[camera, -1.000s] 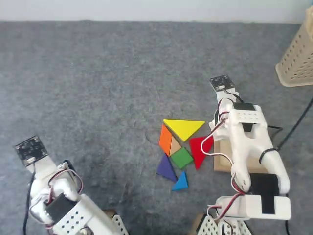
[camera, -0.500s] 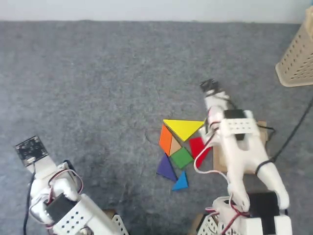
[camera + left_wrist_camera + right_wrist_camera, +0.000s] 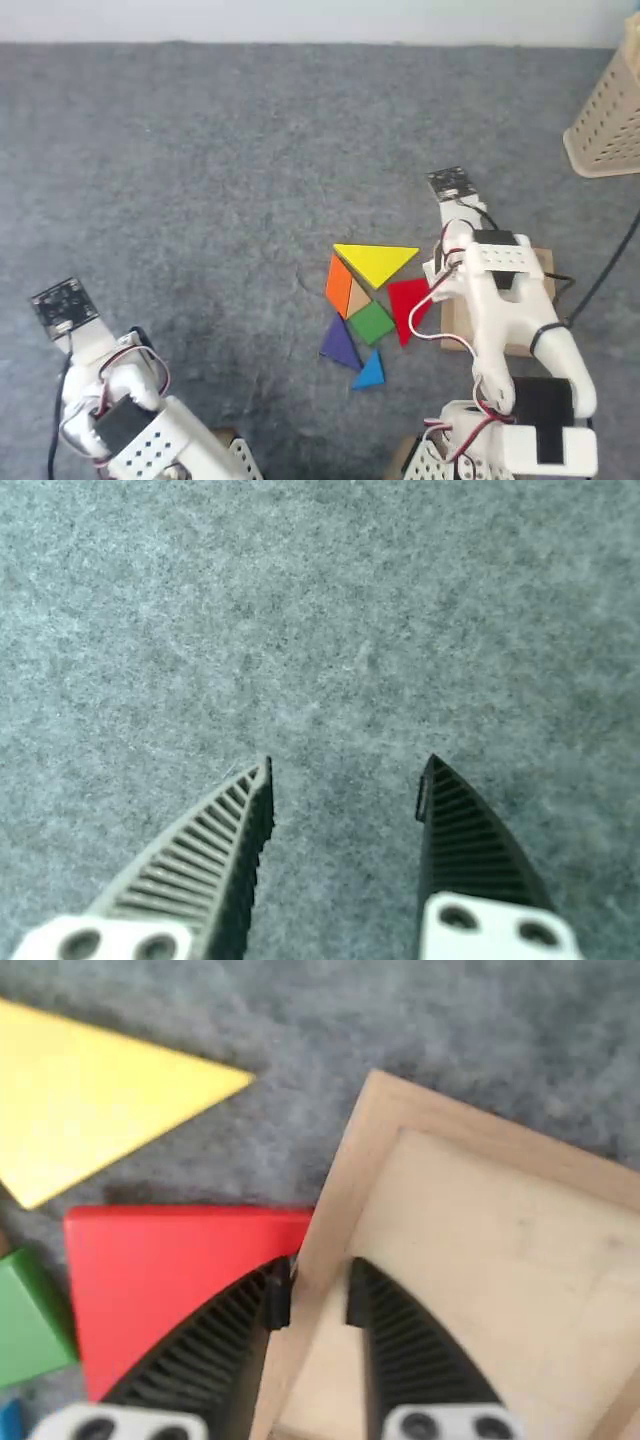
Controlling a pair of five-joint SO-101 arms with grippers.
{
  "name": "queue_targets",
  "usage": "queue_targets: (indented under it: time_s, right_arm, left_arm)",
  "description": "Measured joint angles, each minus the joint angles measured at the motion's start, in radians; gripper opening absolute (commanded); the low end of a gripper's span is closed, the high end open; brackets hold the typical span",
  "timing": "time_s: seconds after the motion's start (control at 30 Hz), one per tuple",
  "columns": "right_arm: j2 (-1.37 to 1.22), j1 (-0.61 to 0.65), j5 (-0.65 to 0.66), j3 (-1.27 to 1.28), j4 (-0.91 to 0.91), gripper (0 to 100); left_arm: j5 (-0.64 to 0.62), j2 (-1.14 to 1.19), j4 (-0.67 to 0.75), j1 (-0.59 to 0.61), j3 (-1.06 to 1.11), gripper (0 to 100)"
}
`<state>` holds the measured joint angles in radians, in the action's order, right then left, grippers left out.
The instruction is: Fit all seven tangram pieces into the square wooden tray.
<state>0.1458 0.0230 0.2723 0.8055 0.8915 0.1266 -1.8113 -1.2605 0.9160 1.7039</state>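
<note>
Clamping wooden tray [image 3: 500, 1240] rim, right end effector [image 3: 318, 1288]; red triangle [image 3: 160, 1270] alongside.

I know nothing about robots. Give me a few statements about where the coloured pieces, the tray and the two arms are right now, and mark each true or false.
1. The left tool is open over bare carpet. True.
2. The yellow triangle already lies inside the wooden tray. False: the yellow triangle lies on the carpet, outside the wooden tray.
3. The right tool has one finger on each side of the tray's wall. True.
4. The green square touches the tray. False: the green square lies apart from it, with the red triangle in between.
</note>
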Motion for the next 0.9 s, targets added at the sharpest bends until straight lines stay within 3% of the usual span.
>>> queue_targets:
  time_s: [0.37,0.9]
  right_arm:
    - [-0.031,-0.023,-0.002,0.002,0.0,0.6]
    - [-0.046,0.319,-0.118,-0.034,0.006,0.9]
  left_arm:
    - [0.0,0.0,0.0,0.0,0.0,23]
    - [0.0,0.0,0.0,0.0,0.0,23]
